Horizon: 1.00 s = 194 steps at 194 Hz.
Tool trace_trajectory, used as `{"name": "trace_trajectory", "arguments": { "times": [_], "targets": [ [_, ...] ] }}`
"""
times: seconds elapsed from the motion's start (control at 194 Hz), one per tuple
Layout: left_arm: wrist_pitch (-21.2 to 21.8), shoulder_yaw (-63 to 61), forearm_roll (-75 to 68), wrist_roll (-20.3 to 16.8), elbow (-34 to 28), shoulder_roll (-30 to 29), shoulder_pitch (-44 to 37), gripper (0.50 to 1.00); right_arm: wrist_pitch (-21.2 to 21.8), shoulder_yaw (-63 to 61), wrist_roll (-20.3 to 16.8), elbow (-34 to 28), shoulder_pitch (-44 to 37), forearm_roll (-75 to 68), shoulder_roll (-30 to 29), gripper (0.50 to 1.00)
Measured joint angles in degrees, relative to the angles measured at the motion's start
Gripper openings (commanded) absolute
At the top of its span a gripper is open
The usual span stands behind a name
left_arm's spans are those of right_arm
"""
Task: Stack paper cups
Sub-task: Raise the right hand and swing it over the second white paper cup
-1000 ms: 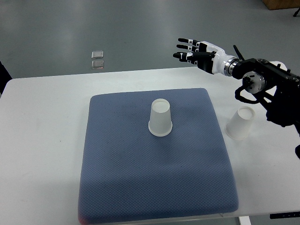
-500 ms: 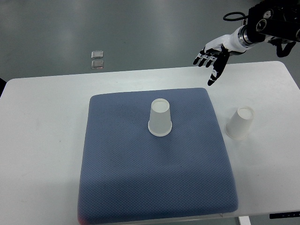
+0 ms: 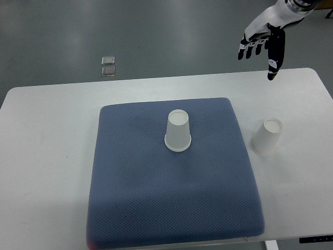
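- right hand (image 3: 263, 41) up top, glossy black-white fingers spread, holding nothing
- upside-down tapered paper cup (image 3: 178, 130) on dimpled blue mat (image 3: 156, 198)
- second cup (image 3: 266, 137) on smooth white counter (image 3: 47, 156)

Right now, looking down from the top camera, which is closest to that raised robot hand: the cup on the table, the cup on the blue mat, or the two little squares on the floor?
From the right hand:
1. Cup on the table, right of the mat.
2. Cup on the blue mat, centre.
3. Floor squares, far left.
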State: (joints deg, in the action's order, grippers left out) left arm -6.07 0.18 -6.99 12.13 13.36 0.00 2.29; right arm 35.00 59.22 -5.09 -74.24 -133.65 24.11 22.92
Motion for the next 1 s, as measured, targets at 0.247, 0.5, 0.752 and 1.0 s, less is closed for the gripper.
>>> {"name": "trace_trajectory", "arguments": {
  "times": [0.247,0.5,0.752,1.0],
  "targets": [
    [0.0,-0.2,0.1,0.0,0.0,0.0,0.1,1.0,0.0,3.1,0.0,-5.7,-7.8,-0.4,1.2,0.917],
    [0.0,0.0,0.1,0.0,-0.1,0.0,0.1,1.0,0.0,3.0,0.0,-5.5,-6.8,-0.4,0.5,0.917],
    [0.0,0.2,0.1,0.1,-0.1,0.0,0.1,1.0,0.0,3.2,-1.1,-4.5,0.7,3.3,1.0,0.917],
    [0.0,0.3,0.1,0.1,-0.5,0.0,0.1,1.0,-4.3,3.2,-1.2,-0.6,11.5,6.4,0.9,0.915]
  ]
}}
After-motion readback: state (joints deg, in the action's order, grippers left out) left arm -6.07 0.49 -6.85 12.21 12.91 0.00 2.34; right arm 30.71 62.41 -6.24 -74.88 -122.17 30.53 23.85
